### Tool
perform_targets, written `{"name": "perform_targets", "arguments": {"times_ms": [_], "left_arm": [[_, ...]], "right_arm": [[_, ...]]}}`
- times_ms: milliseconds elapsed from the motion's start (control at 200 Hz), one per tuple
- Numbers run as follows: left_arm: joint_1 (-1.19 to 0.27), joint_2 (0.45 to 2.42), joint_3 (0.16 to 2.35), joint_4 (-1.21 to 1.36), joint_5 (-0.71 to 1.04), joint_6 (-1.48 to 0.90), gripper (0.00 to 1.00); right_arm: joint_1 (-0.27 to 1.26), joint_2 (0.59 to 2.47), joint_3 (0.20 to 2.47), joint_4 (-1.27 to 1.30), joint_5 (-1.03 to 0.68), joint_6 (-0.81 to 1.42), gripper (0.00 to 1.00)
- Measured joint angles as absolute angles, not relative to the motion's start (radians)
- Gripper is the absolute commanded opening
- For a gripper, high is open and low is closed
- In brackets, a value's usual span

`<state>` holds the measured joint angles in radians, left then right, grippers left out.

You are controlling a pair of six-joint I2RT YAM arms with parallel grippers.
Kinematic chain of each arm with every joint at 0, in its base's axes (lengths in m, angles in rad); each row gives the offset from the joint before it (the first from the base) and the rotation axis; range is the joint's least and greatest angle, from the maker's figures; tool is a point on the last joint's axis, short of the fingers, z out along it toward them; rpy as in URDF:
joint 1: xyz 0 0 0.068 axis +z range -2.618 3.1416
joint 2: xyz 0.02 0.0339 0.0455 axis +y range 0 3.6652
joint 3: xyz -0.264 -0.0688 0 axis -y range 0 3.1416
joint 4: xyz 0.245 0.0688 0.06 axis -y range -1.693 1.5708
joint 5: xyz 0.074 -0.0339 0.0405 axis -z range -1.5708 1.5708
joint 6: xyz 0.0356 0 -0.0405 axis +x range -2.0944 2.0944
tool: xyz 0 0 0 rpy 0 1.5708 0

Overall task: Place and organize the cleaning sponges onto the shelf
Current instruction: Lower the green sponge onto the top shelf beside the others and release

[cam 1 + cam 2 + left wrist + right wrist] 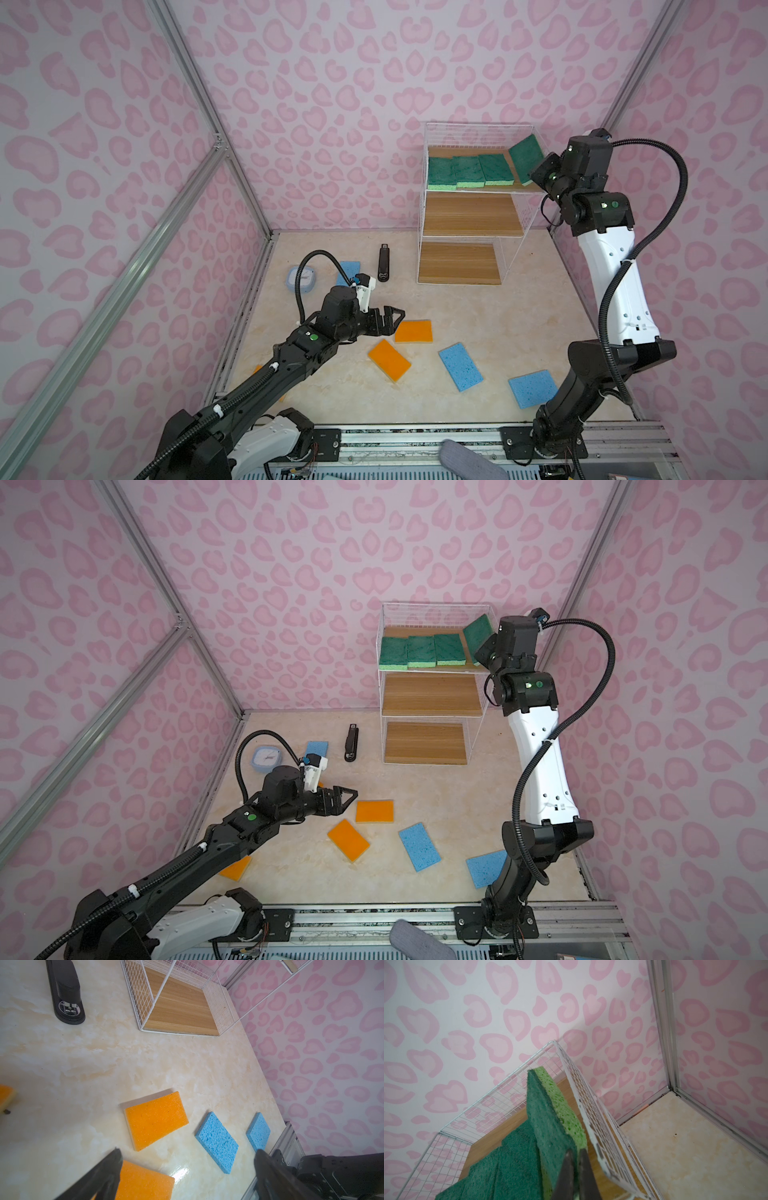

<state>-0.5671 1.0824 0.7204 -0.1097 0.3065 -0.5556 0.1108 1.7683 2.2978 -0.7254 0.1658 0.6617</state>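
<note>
The shelf [473,216] stands at the back right, and three green sponges [469,170] lie flat on its top board. A fourth green sponge [550,1118] tilts up against the right mesh, with my right gripper [576,1152] shut on its near edge. Low over the table, my left gripper [188,1152] is open and holds nothing. Two orange sponges [413,331] [389,360] lie just ahead of and under it. A third orange sponge [236,868] shows under the left arm. Blue sponges [460,366] [532,388] lie at the front right. Another blue sponge [349,270] lies behind the left wrist.
A black stapler [384,264] lies left of the shelf's lowest board, and a small blue clock [302,279] sits near the left wall. Pink patterned walls close three sides. An aluminium rail [415,436] runs along the front edge.
</note>
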Motion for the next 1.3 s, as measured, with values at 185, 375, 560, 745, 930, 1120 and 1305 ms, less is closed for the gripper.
{"name": "perform_targets", "arguments": {"times_ms": [185,375,560,745,930,1120,1305], "left_arm": [[-0.567,1.082,0.720,-0.110,0.307,-0.556,1.00],[-0.567,1.077,0.720,-0.111,0.298,-0.556,1.00],[-0.567,1.076,0.720,-0.111,0.295,-0.553,1.00],[-0.567,1.074,0.720,-0.112,0.295,-0.553,1.00],[-0.567,1.073,0.720,-0.118,0.295,-0.553,1.00],[-0.567,1.069,0.720,-0.124,0.295,-0.553,1.00],[-0.567,1.070,0.720,-0.125,0.295,-0.553,1.00]], "right_arm": [[0.110,1.787,2.293,-0.722,0.165,0.664,0.03],[0.112,1.784,2.247,-0.677,0.147,0.679,0.08],[0.111,1.774,2.227,-0.660,0.115,0.688,0.35],[0.109,1.764,2.214,-0.651,0.087,0.688,0.52],[0.104,1.758,2.214,-0.650,0.065,0.686,0.62],[0.091,1.753,2.212,-0.660,0.049,0.674,0.75],[0.083,1.715,2.170,-0.677,0.036,0.662,0.81]]}}
